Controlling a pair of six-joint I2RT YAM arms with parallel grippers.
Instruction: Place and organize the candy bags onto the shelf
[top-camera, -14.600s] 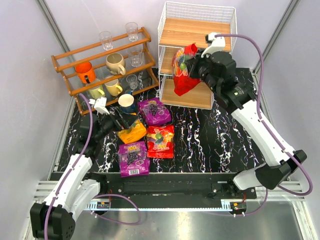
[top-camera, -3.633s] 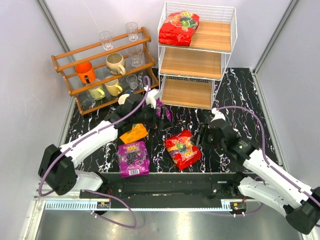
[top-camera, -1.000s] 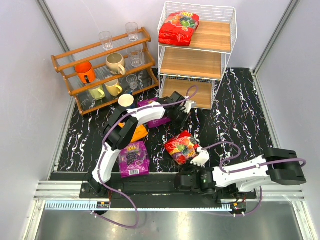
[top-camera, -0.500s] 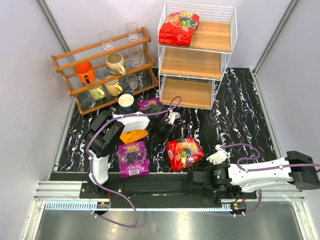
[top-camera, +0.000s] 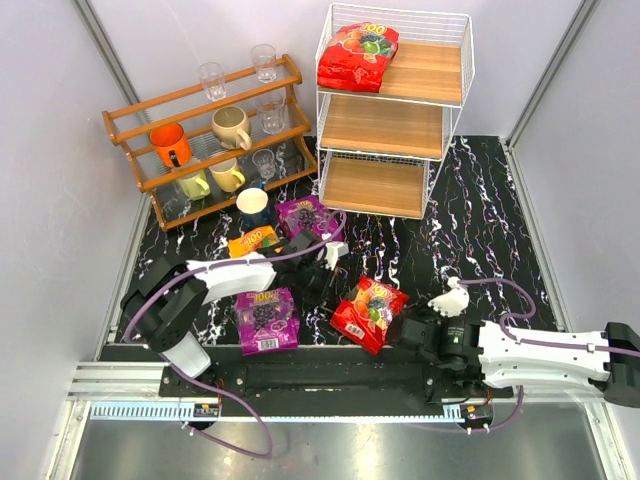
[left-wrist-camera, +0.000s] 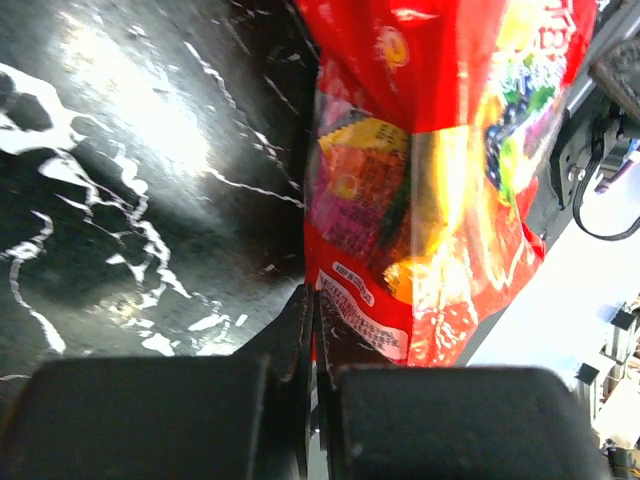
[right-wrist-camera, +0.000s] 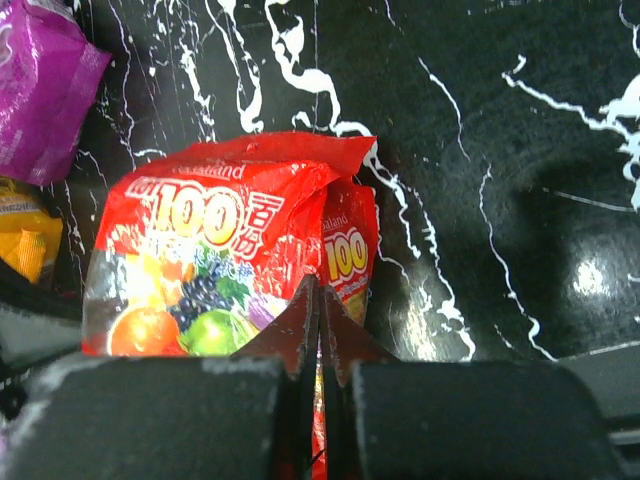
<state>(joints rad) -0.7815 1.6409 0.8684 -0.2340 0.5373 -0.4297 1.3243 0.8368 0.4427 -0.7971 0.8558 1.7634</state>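
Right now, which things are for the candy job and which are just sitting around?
For the job: red bag on the table, red bag on the top shelf, near purple bag, far purple bag, orange bag, white shelf.
Just sitting around: wooden rack, mugs, glasses, blue cup.

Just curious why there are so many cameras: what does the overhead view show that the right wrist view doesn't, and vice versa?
Only the overhead view shows the shelf with a shelved red bag on its top tier, and the mug rack. Only the right wrist view shows, close up, the right tool apparently shut on a fold of the loose red bag. Both show that loose bag, a purple bag and the orange-yellow bag.
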